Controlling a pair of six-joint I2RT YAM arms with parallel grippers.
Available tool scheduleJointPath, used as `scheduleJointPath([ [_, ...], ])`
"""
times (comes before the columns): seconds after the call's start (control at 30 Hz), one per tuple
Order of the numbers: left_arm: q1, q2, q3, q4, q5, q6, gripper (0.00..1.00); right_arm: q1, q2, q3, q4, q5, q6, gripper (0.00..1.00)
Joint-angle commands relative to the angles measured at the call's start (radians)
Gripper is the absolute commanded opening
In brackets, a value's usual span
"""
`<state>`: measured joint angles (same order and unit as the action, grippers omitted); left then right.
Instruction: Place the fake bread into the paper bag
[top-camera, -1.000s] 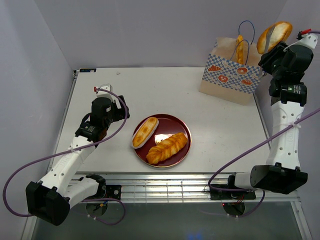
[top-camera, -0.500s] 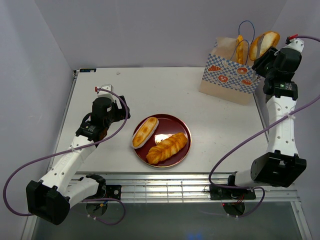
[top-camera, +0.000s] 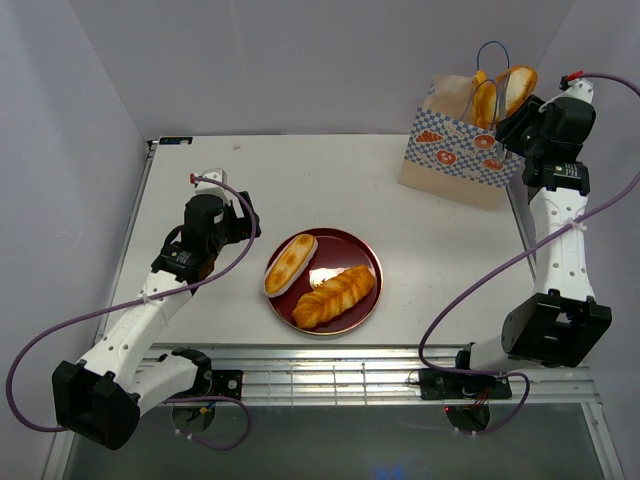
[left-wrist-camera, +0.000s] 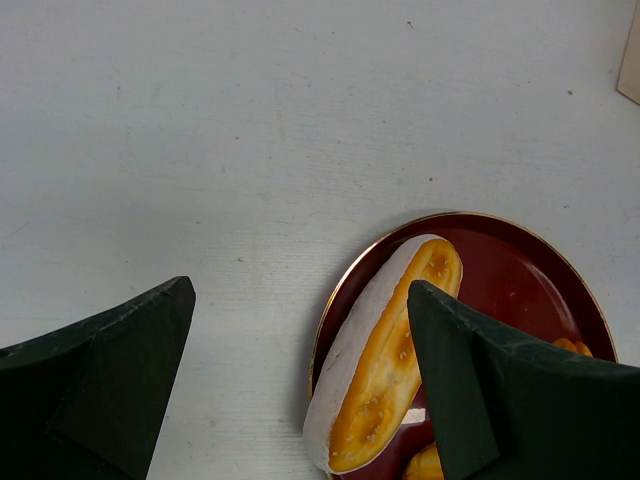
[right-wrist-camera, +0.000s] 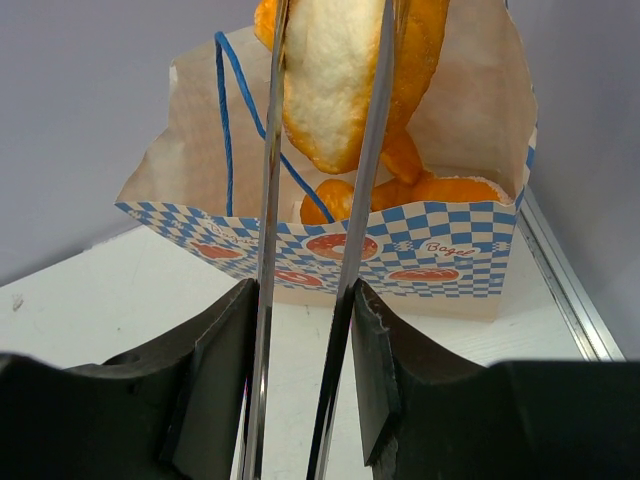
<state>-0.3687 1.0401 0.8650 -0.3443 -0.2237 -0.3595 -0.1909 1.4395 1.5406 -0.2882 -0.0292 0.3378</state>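
Seen from the top camera, the right tool (top-camera: 524, 118) is holding a pale-bellied bread piece (top-camera: 517, 84) aloft just above the far right corner of the paper bag (top-camera: 455, 152), beside another pastry (top-camera: 485, 100) that is poking out of the bag's mouth. The piece's long axis is standing nearly upright with its lower end toward the bag, so a clean drop looks to depend on it hanging over the opening, not the rim. Well apart from the bag, an oval roll (top-camera: 290, 263) and a braided loaf (top-camera: 333, 295) are lying on a dark red plate (top-camera: 345, 252), with the left tool (top-camera: 243, 218) hovering farther from the bag again. In the left wrist view, the left tool (left-wrist-camera: 298, 300) is gaping wide and gripping nothing above the bench (left-wrist-camera: 250, 130). The oval roll (left-wrist-camera: 385, 365) is lying just ahead of it. In the right wrist view, the right tool (right-wrist-camera: 302, 300) is clamping, partly closed, on metal tongs (right-wrist-camera: 268, 250), whose blades are pinching the bread piece (right-wrist-camera: 335, 70) directly over the paper bag (right-wrist-camera: 450, 240), where orange pastries (right-wrist-camera: 420, 190) are sitting.
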Motion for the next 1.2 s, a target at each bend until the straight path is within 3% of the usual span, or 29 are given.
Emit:
scheduleJointPath([
  [0.0,-0.004,-0.006,0.029,0.007,0.014,-0.001,0.98,-0.007,-0.011,0.032,0.092,-0.038,0.007,0.40],
  [0.73,-0.004,-0.002,0.031,0.007,0.030,0.002,0.98,-0.007,0.010,0.042,0.067,-0.135,0.018,0.59],
  [1.17,-0.004,0.001,0.029,0.005,0.027,0.002,0.98,-0.007,0.013,0.072,0.060,-0.179,0.043,0.62],
])
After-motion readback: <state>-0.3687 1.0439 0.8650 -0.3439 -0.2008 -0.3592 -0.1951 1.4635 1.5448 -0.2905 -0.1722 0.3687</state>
